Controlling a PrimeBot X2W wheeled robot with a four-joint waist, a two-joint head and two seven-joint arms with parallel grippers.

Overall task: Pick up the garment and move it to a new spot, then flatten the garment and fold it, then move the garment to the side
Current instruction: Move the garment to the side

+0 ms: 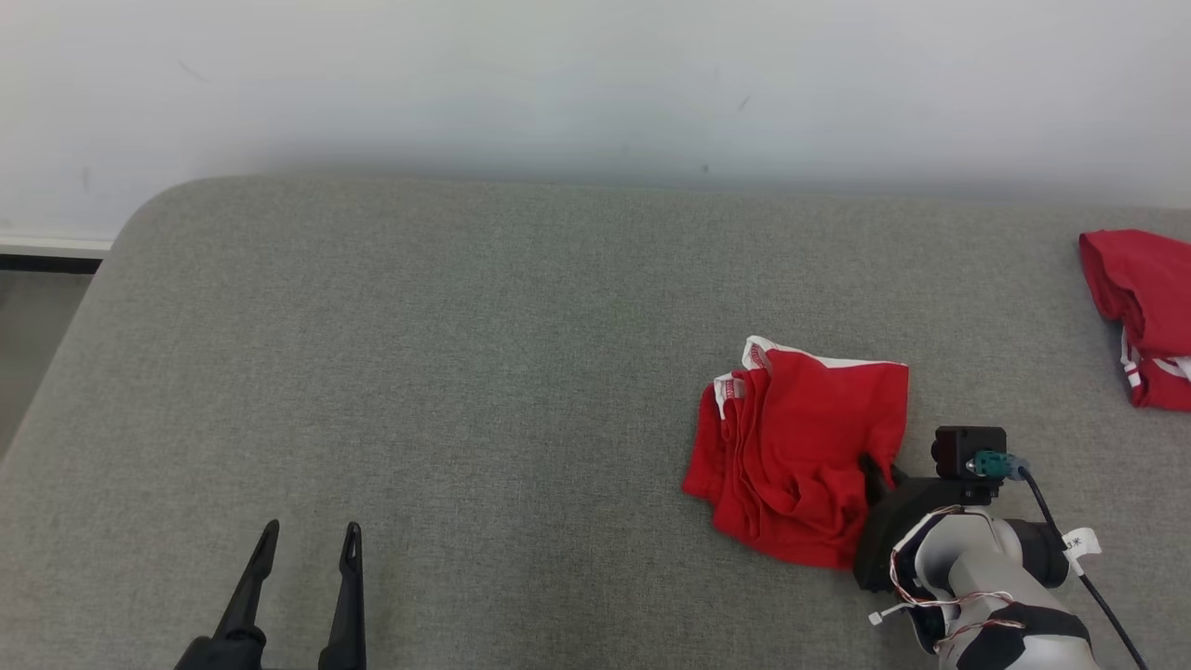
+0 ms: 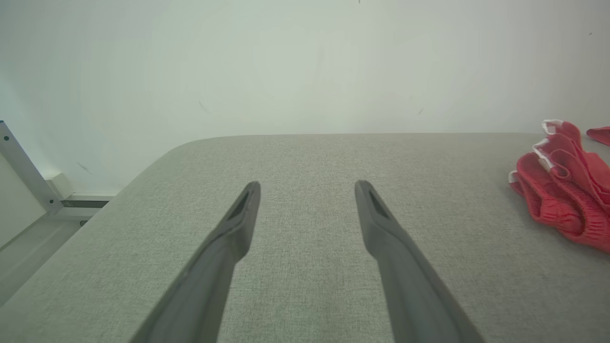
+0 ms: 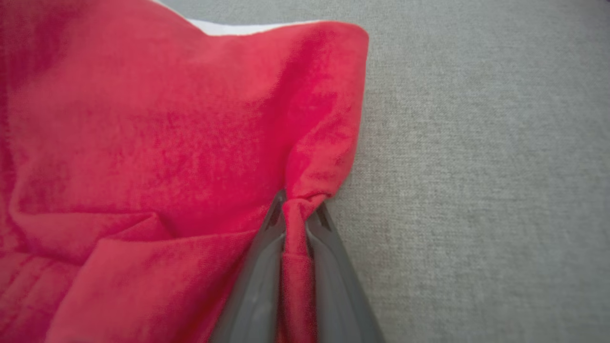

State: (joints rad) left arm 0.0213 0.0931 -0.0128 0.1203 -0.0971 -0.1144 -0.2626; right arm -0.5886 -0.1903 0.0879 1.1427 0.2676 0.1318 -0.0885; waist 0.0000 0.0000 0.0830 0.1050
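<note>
The garment is a crumpled red piece with a white band, lying on the grey surface right of centre; it also lies at the right edge of the left wrist view as the garment. My right gripper is shut on a pinched fold at the garment's right edge, red cloth squeezed between the two fingers. From the head view, the right gripper meets the cloth's lower right side. My left gripper stands open at the lower left, far from the garment, and the left gripper holds nothing.
A second red garment lies at the far right edge of the grey padded surface. A pale wall runs behind it. The surface's rounded corner and a drop to the floor are at the left.
</note>
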